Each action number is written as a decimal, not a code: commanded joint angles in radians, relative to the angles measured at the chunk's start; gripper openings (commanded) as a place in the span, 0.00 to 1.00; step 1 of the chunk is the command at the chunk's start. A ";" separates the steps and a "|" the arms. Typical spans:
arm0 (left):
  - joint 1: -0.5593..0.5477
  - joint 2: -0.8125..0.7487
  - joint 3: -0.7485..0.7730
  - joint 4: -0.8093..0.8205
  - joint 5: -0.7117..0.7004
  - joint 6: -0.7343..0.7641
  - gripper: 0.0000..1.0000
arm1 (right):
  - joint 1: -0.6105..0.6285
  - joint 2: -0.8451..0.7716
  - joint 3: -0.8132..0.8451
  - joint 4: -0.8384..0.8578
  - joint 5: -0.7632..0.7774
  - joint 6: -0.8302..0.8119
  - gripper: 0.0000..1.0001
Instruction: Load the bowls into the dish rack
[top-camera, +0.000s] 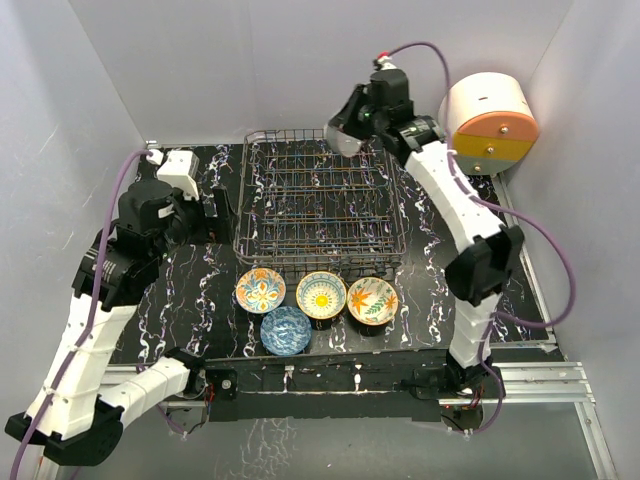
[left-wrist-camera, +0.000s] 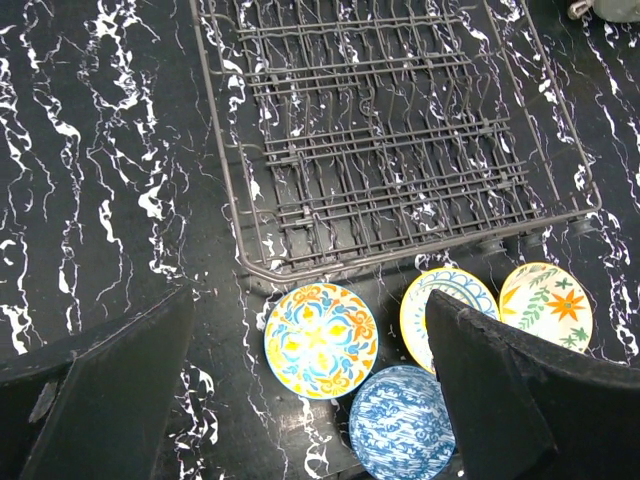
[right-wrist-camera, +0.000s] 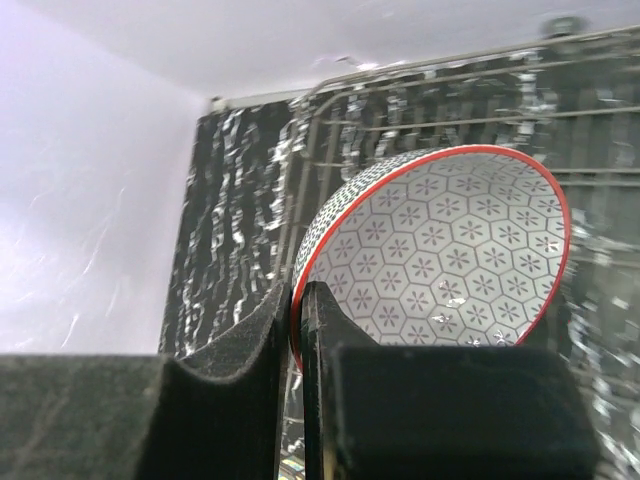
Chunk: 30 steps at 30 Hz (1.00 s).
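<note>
The dark wire dish rack (top-camera: 318, 205) stands empty at the table's middle back. Four bowls sit in front of it: orange-blue floral (top-camera: 260, 290), blue (top-camera: 286, 330), yellow sunflower (top-camera: 321, 294) and orange-green floral (top-camera: 372, 299). My right gripper (top-camera: 347, 132) is shut on the rim of the grey red-rimmed bowl (right-wrist-camera: 450, 250) and holds it tilted above the rack's back edge, a little right of centre. My left gripper (top-camera: 217, 213) is open and empty, left of the rack. In its wrist view the orange-blue bowl (left-wrist-camera: 321, 340) and blue bowl (left-wrist-camera: 402, 425) lie between its fingers, well below them.
A rounded white chest with orange and yellow drawers (top-camera: 490, 125) stands at the back right, near the right arm. White walls enclose the black marbled table (top-camera: 190, 290) on three sides. The rack's raised wire rim (left-wrist-camera: 225, 160) faces the left gripper.
</note>
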 joint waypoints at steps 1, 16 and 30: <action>-0.003 -0.024 0.041 -0.027 -0.046 0.000 0.97 | 0.040 0.105 0.112 0.265 -0.192 0.031 0.08; -0.003 -0.067 0.026 -0.058 -0.073 -0.044 0.97 | 0.056 0.628 0.364 0.936 -0.439 0.421 0.08; -0.003 -0.081 0.016 -0.064 -0.102 -0.050 0.97 | 0.071 0.812 0.399 1.145 -0.365 0.613 0.08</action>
